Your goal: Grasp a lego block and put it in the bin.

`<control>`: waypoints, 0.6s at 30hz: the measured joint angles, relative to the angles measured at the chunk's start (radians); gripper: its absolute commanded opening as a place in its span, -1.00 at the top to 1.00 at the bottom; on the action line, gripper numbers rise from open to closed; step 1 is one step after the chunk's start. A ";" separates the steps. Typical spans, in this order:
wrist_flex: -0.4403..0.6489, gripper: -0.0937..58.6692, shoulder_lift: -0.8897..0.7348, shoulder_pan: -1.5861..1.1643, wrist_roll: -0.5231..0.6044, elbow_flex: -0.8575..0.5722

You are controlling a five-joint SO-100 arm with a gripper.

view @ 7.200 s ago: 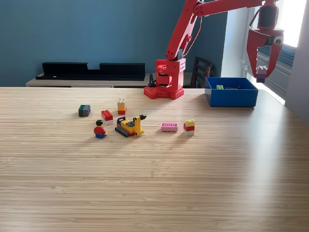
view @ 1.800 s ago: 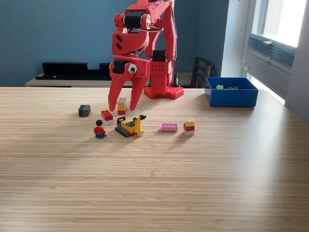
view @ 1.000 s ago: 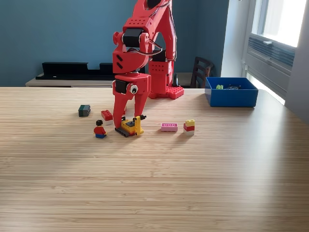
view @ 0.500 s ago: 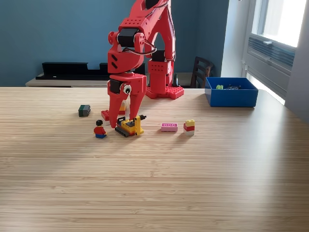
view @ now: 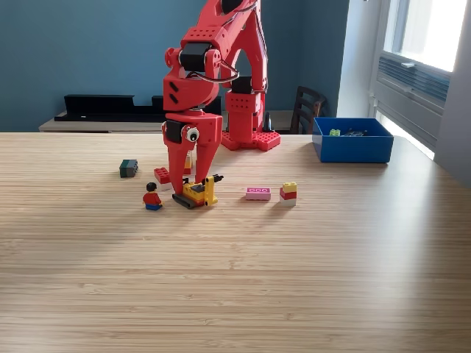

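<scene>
Reaching down from its red base (view: 249, 140) at the bench's far edge, the arm is planting its gripper (view: 183, 185) on the wooden bench (view: 235, 279). Its fingers are standing slightly parted, tips just beside a yellow toy vehicle (view: 197, 192); whether they are gripping anything I cannot tell. A red block (view: 161, 176) is sitting just behind the near finger. The blue bin (view: 352, 140) is resting near the far edge toward the exterior view's right, well apart, holding a few small pieces.
</scene>
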 measured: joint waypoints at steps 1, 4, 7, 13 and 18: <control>0.006 0.99 0.000 0.000 -0.005 -0.002; 0.005 0.99 0.000 0.002 -0.003 -0.002; 0.005 0.99 0.000 0.002 -0.003 -0.002; 0.038 0.99 -0.002 0.000 -0.002 -0.017; 0.115 0.99 -0.003 -0.032 -0.009 -0.055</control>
